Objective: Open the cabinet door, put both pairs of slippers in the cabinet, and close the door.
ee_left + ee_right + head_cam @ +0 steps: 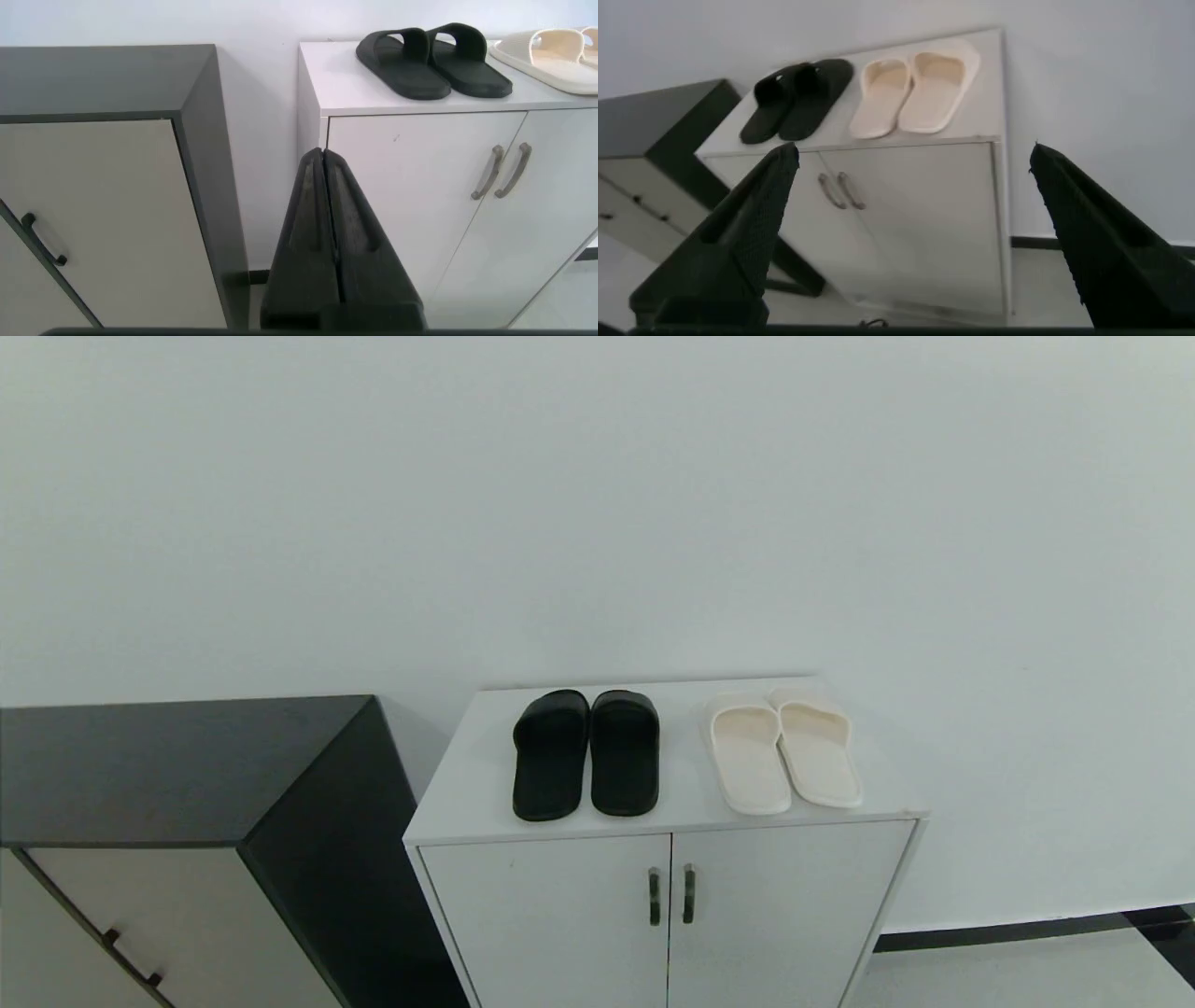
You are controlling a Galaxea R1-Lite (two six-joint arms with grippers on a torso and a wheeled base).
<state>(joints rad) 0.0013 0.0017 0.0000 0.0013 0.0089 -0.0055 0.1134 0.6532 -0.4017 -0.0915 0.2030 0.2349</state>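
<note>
A white two-door cabinet [560,915] stands against the wall with both doors closed and two vertical handles [670,894] at the centre. On its top lie a pair of black slippers [586,753] on the left and a pair of cream slippers [784,750] on the right. My left gripper [323,159] is shut, empty, low in front of the cabinet's left side [411,187]. My right gripper [913,163] is open and empty, back from the cabinet [915,224], with the black slippers [796,97] and cream slippers [915,86] beyond it.
A dark-topped cabinet [187,775] with light drawer fronts and black handles stands close to the left of the white one. A plain white wall is behind both. Light floor with a black skirting strip [1027,930] lies to the right.
</note>
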